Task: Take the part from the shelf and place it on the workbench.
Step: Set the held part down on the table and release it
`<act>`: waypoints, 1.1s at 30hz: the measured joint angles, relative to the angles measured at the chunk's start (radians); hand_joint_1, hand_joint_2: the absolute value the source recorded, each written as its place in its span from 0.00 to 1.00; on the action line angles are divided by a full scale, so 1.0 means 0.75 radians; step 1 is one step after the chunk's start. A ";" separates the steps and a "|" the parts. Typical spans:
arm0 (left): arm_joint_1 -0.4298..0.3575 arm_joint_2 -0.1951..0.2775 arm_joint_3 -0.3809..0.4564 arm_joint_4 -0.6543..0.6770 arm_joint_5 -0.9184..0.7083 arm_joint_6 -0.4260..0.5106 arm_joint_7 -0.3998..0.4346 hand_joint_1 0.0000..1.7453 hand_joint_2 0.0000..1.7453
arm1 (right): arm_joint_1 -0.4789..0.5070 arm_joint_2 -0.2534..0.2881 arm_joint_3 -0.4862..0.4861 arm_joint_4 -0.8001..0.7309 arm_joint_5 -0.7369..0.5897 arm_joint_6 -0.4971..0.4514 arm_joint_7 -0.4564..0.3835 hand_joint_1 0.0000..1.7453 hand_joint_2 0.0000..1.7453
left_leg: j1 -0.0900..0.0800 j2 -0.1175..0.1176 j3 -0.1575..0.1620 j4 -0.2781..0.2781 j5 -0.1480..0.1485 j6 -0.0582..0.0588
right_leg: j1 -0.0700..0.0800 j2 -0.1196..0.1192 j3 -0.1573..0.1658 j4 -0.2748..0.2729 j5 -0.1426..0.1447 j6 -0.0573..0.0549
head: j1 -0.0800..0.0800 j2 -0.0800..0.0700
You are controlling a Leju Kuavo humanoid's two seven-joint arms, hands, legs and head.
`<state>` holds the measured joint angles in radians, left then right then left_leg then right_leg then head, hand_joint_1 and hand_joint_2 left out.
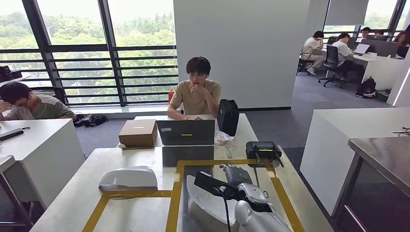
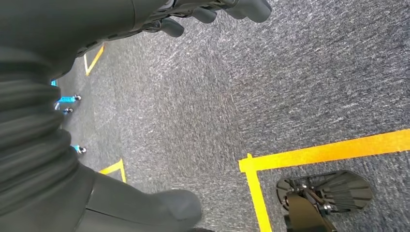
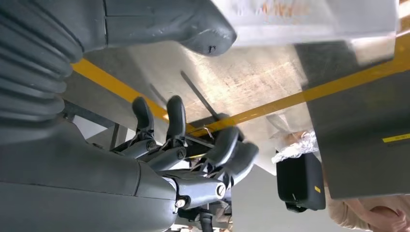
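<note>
A white curved part lies on the workbench inside the yellow tape frame, under my right arm. My right hand hovers over the part's far end. In the right wrist view its thumb lies beside the part's pale edge, and its fingers are loosely curled and apart from the thumb, with nothing between them. My left hand hangs over the grey carpet, its fingers and thumb spread around nothing.
A second white part rests on the bench's left side. Beyond the tape stand a cardboard box, a laptop, a black bag and a black device. A person sits behind them. A steel table stands at right.
</note>
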<state>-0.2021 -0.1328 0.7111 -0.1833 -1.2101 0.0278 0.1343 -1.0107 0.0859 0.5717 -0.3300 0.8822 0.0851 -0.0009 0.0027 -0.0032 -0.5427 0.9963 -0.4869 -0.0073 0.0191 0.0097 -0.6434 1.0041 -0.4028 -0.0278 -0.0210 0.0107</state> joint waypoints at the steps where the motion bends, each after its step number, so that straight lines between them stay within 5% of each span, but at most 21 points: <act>1: 0.000 0.000 0.000 0.000 0.004 0.002 0.000 0.00 0.00 | 0.000 0.000 0.000 0.001 0.000 -0.001 -0.001 0.00 0.00 | 0.000 0.000 0.000 0.000 0.001 -0.001 | 0.000 0.000 0.000 0.000 0.000 0.000 | 0.000 0.000; 14: 0.009 0.001 0.002 0.000 0.037 0.002 0.017 0.00 0.00 | -0.004 0.002 0.000 -0.010 -0.043 -0.073 -0.099 0.00 0.00 | 0.000 -0.001 0.001 0.005 0.001 -0.002 | -0.005 -0.002 0.006 0.000 0.003 0.001 | 0.000 0.000; 18: 0.012 0.005 0.003 0.001 0.042 0.002 0.021 0.00 0.00 | -0.008 0.008 -0.011 -0.031 -0.103 -0.108 -0.155 0.00 0.00 | -0.004 0.001 0.005 -0.008 0.019 0.022 | -0.011 -0.003 0.011 -0.013 0.014 0.021 | 0.000 0.000; 20: 0.013 0.003 0.007 0.001 0.046 0.004 0.022 0.00 0.00 | -0.010 0.012 -0.042 -0.074 -0.204 -0.106 -0.218 0.00 0.00 | 0.007 0.006 0.016 -0.038 0.043 0.031 | -0.011 -0.003 -0.011 0.033 -0.024 0.034 | 0.001 0.000; 23: 0.021 0.003 0.017 0.001 0.056 0.011 0.022 0.00 0.00 | 0.019 0.017 -0.111 -0.203 -0.428 0.010 -0.262 0.00 0.00 | 0.019 0.012 0.009 -0.040 0.052 0.031 | -0.031 -0.004 -0.114 0.287 -0.152 0.061 | 0.001 0.000; 25: 0.032 0.003 0.027 0.001 0.070 0.020 0.019 0.00 0.00 | 0.076 0.016 -0.146 -0.352 -0.570 0.073 -0.267 0.00 0.00 | 0.031 0.012 0.000 -0.028 0.049 0.022 | -0.050 -0.005 -0.138 0.368 -0.170 0.082 | 0.001 0.000; 28: 0.052 0.006 0.046 0.001 0.089 0.033 0.004 0.00 0.00 | 0.154 0.006 -0.173 -0.634 -0.727 0.089 -0.256 0.00 0.00 | 0.053 0.010 -0.024 0.016 0.032 -0.015 | -0.077 -0.009 -0.018 0.156 -0.088 0.114 | 0.002 0.000; 30: 0.060 0.011 0.058 0.000 0.098 0.040 -0.008 0.00 0.00 | 0.196 -0.005 -0.182 -0.813 -0.793 0.076 -0.254 0.00 0.00 | 0.054 0.008 -0.043 0.047 0.020 -0.044 | -0.080 -0.003 0.029 0.067 -0.075 0.105 | 0.001 0.000; 33: 0.075 0.012 0.073 0.001 0.108 0.046 -0.020 0.00 0.00 | 0.269 -0.025 -0.204 -1.031 -0.843 0.027 -0.286 0.00 0.00 | 0.056 0.004 -0.052 0.051 0.024 -0.072 | -0.074 0.002 0.017 0.076 -0.073 0.060 | 0.000 0.000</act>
<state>-0.1458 -0.1236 0.7656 -0.1824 -1.1290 0.0626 0.1192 -0.8086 0.0669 0.4185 -1.1036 0.2496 0.1053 -0.2156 0.0446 0.0001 -0.5817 1.0344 -0.4689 -0.0614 -0.0366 0.0110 -0.6310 1.0608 -0.4578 0.0172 -0.0211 0.0107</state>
